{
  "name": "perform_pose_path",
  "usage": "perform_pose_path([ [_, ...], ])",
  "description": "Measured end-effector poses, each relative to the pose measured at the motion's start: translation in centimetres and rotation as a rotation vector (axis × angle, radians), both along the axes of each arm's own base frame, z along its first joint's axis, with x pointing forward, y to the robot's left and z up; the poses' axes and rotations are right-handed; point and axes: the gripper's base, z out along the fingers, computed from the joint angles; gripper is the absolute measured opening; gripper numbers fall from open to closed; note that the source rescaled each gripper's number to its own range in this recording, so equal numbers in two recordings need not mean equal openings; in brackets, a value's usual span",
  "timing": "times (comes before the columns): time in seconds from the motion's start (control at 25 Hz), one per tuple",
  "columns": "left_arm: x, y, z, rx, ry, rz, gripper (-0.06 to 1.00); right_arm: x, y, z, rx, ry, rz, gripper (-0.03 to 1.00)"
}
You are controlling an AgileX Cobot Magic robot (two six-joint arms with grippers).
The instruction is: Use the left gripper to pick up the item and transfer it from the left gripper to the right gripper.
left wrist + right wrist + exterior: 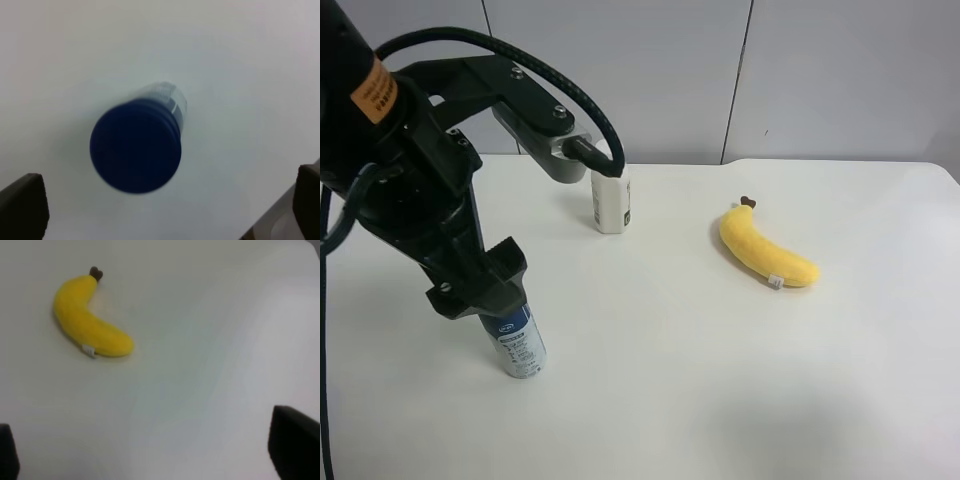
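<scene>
1. White laminate desk [670, 400] fills most of the exterior high view and carries all three objects, well apart from one another.
2. Your black arm fills the left of that view. Its left end effector [480, 290] hangs directly over the item and hides the cap from this camera. In the left wrist view the two dark fingers sit at the lower corners, spread wide, with nothing between them touching. It is fully open and holds nothing.
3. You cannot see the right end effector [150, 447] in the exterior high view. Its own wrist view shows two dark fingertips at the lower corners, wide apart and empty, above the desk.
4. The yellow plush banana [765, 245] lies right of centre, away from your work.
5. The item [522, 348] stands upright at lower left, with its silvery printed lower part showing beneath the end effector. From above, the dark-blue cap looks round and wider than the body.
   - I judge it to be a rigid metal can, light to moderate in weight, smooth and likely slippery.
   - It looks tall for its base, so a sideways nudge could tip it.
   - Close on the dark-blue upper body just under the cap, so the cap's lip stops it sliding down.
   - That hold leaves the lower part free for the right end effector to take.
6. The small white bottle [610, 205] stands upright at upper centre, partly behind the arm's link.
</scene>
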Motion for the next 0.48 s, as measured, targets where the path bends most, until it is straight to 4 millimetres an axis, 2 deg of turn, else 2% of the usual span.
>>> perform_pose_path([
  [0.48, 1.9, -1.7, -2.5, 0.047, -0.019, -0.021, 1.00, 0.0, 0.0, 0.0, 0.000, 0.000, 0.000, 1.00],
])
